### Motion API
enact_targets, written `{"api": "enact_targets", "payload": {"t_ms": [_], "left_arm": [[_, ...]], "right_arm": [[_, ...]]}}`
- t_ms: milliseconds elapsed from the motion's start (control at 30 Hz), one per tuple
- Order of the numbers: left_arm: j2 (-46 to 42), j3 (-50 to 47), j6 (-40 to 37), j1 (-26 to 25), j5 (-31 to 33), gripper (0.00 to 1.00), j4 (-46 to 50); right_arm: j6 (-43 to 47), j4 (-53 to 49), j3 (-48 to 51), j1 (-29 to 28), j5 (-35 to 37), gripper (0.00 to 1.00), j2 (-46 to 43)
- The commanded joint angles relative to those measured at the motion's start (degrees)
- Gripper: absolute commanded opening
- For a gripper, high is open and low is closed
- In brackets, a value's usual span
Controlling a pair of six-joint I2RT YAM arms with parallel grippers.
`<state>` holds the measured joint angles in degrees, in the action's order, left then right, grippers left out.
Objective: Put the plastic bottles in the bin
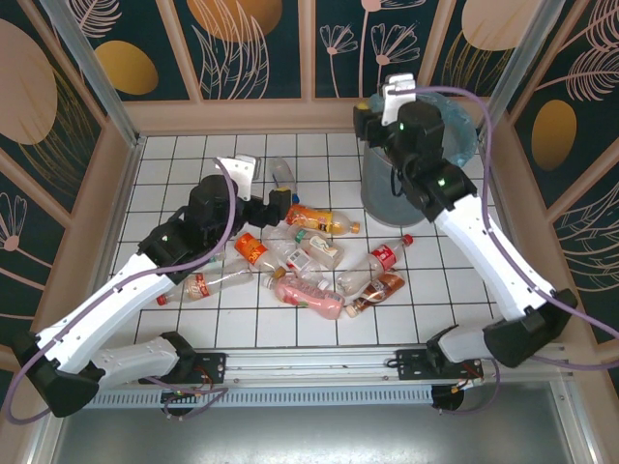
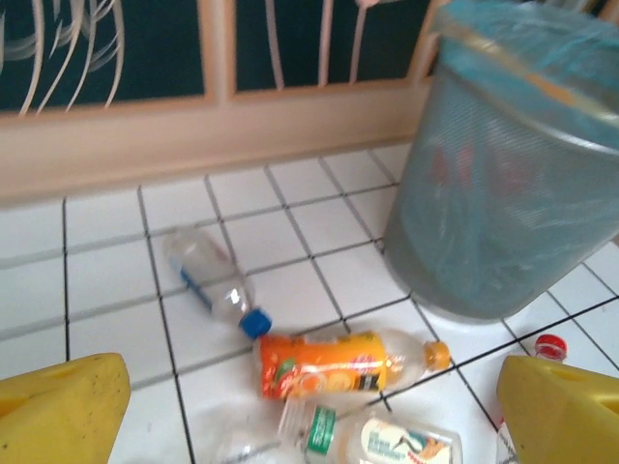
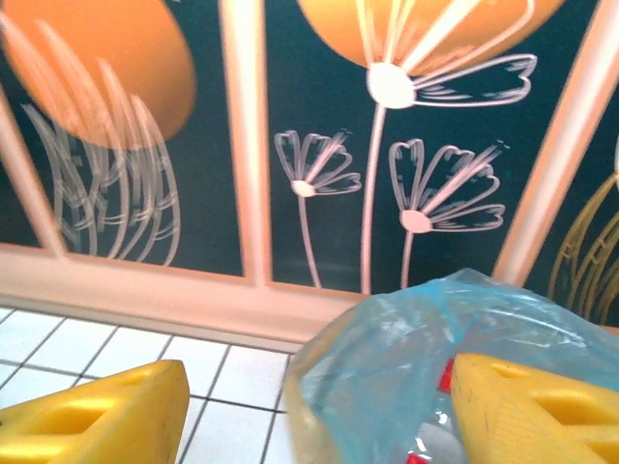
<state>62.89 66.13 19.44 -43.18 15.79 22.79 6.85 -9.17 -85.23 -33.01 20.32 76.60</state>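
**A:** How does the left gripper [image 2: 311, 411] stand?

**B:** Its yellow fingers [image 2: 58, 411] are spread wide and nothing is between them. It hangs over the orange-label bottle [image 2: 334, 365]. This one lies on its side on the white tiles [image 2: 97, 242], with its cap toward the bin [image 2: 503, 203].

**A:** And the right gripper [image 3: 319, 391]?

**B:** Also wide apart and holding nothing. It is over the mouth of the bin, with the blue bag [image 3: 406, 333] just under it.

**A:** Which step is in hand, you think?

**B:** I judge the left one is going to pick the orange-label bottle. It should come down straight, one finger on each long side, and close on the labelled middle, not on the neck. Thin plastic can slip out when it is squeezed. The green-and-white label bottle [image 2: 387, 440] lies just beside it, so no finger should land there.

**A:** How do the bottles [image 1: 308, 293] look?

**B:** They are small and clear, and several are crushed. Most lie in a loose heap in the middle of the tiles, near the bin. A blue-capped bottle [image 2: 213, 280] lies apart, toward the back wall. The bin is tall grey mesh, and something red shows through the bag, but I cannot tell what
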Motion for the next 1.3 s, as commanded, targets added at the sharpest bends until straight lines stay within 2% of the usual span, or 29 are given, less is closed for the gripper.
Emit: {"api": "enact_targets", "payload": {"t_ms": [0,133,233,300,367,433,567,633,667,733,833,933,1100,1267], "left_arm": [[0.17,0.39,12.06,-0.13,2.58,0.96,12.65],[0.34,-2.33,19.19,-0.06,2.17,0.97,19.22],[-3.41,-8.47,30.04,-0.06,0.04,0.97,15.24],[-8.30,-15.54,39.82,-0.06,-1.86,0.98,8.59],[-13.48,-22.13,55.40,-0.02,0.23,0.98,4.87],[-17.47,-25.56,66.63,0.03,1.63,0.98,3.77],[-24.54,-29.55,87.78,0.05,5.41,0.95,9.65],[-27.36,-31.10,95.04,0.08,6.31,0.88,11.95],[-28.21,-31.66,96.84,0.15,6.17,0.84,11.49],[-27.24,-31.10,98.09,0.06,4.95,0.83,11.34],[-21.65,-26.59,96.76,0.12,3.55,0.88,15.91],[-17.47,-25.28,95.52,0.44,2.30,0.92,16.08],[-12.67,-30.07,95.60,3.82,-5.66,0.91,8.22],[-5.69,-30.31,89.47,8.82,-10.87,0.92,3.51]], "right_arm": [[3.07,7.55,5.71,-2.94,3.84,0.72,-3.76],[2.30,10.06,10.73,-4.97,2.69,0.73,-6.03],[1.68,10.85,12.72,-5.53,1.17,0.72,-6.15],[0.88,10.97,13.58,-5.61,0.32,0.73,-5.98],[-0.10,11.69,14.74,-5.64,0.03,0.73,-6.10],[-0.63,12.30,15.99,-5.78,-0.28,0.74,-6.40],[-1.56,13.37,18.52,-5.82,-0.12,0.74,-8.20],[-1.60,14.08,19.97,-5.82,0.36,0.75,-9.24],[-1.58,14.47,20.80,-5.83,0.92,0.75,-9.77],[-1.88,14.47,21.76,-5.82,1.99,0.76,-10.68],[-2.69,14.20,22.99,-5.82,2.54,0.75,-12.03],[-2.60,14.62,24.56,-5.76,2.84,0.76,-13.36],[-0.59,14.53,25.28,-5.59,4.86,0.77,-14.09],[0.64,15.13,26.12,-4.76,5.02,0.78,-14.72]]}}
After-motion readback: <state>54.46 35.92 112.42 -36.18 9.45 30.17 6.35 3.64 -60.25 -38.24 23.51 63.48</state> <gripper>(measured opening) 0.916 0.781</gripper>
